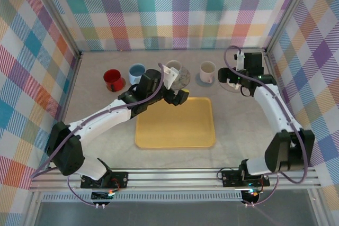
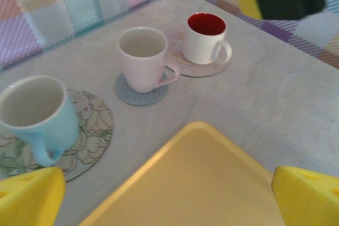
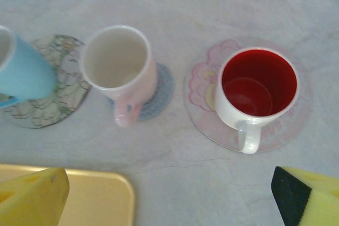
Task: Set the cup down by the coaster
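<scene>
Spread wide, holding nothing: left tool, right tool. The pink cup stands close between blue cup and white mug; a wide approach may knock neighbours.

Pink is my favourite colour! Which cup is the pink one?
The pink cup is the second from the right, standing on the small grey coaster. The blue cup is to its left, and the white cup, red inside, is to its right.
</scene>
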You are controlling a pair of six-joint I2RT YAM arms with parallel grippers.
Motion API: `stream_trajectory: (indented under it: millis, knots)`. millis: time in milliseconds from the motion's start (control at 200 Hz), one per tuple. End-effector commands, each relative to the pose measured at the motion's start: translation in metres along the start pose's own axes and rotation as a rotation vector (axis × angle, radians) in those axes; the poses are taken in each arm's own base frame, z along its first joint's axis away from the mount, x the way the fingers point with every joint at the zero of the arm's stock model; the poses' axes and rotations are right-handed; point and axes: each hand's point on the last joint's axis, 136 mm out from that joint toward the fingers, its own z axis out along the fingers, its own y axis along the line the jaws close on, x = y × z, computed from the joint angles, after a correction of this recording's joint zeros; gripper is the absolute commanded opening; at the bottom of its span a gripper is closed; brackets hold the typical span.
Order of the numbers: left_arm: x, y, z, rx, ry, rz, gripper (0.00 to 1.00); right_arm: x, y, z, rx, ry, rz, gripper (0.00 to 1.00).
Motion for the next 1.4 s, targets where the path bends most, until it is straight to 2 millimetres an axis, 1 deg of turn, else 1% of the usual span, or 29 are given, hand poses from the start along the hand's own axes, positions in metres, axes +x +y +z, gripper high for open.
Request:
stream_trajectory:
  millis: [0, 65, 155, 270, 400, 525, 715, 830, 905, 1020, 1140, 1310, 1395]
  knots:
    - [-0.032, 0.011, -0.033, -0.094, -0.08, 0.038, 1.0, -0.011, 0.018, -0.023, -0.08, -0.099, -0.017, 0.99]
    - [-0.038, 0.017, -0.045, -0.135, -0.103, 0.039, 1.0, -0.012, 0.026, -0.035, -0.12, -0.148, -0.031, 0.99]
    - [-0.039, 0.027, -0.06, -0.196, -0.129, 0.036, 1.0, -0.008, 0.034, -0.047, -0.169, -0.213, -0.056, 0.99]
    - [-0.03, 0.046, -0.078, -0.31, -0.153, -0.001, 1.0, 0.005, 0.049, -0.059, -0.259, -0.306, -0.105, 0.99]
    - [-0.01, 0.068, -0.098, -0.444, -0.174, -0.047, 1.0, 0.023, 0.052, -0.063, -0.293, -0.38, -0.106, 0.99]
    - [0.017, 0.088, -0.119, -0.577, -0.175, -0.087, 1.0, 0.039, 0.05, -0.064, -0.291, -0.416, -0.112, 0.99]
    - [0.06, 0.118, -0.156, -0.799, -0.156, -0.122, 1.0, 0.06, 0.038, -0.06, -0.243, -0.444, -0.072, 0.99]
    - [0.08, 0.134, -0.18, -0.934, -0.168, -0.142, 1.0, 0.066, 0.03, -0.059, -0.211, -0.484, -0.033, 0.99]
    - [0.093, 0.14, -0.191, -0.986, -0.184, -0.154, 1.0, 0.07, 0.025, -0.058, -0.189, -0.506, -0.009, 0.99]
    - [0.109, 0.146, -0.2, -1.007, -0.215, -0.179, 1.0, 0.075, 0.019, -0.057, -0.163, -0.536, 0.008, 0.99]
    - [0.125, 0.153, -0.205, -1.034, -0.229, -0.204, 1.0, 0.084, 0.011, -0.053, -0.126, -0.546, 0.011, 0.99]
    - [0.149, 0.166, -0.207, -1.081, -0.212, -0.247, 1.0, 0.096, -0.002, -0.044, -0.056, -0.555, 0.015, 0.99]
    - [0.16, 0.173, -0.204, -1.09, -0.204, -0.273, 1.0, 0.104, -0.011, -0.038, -0.011, -0.548, 0.024, 0.99]
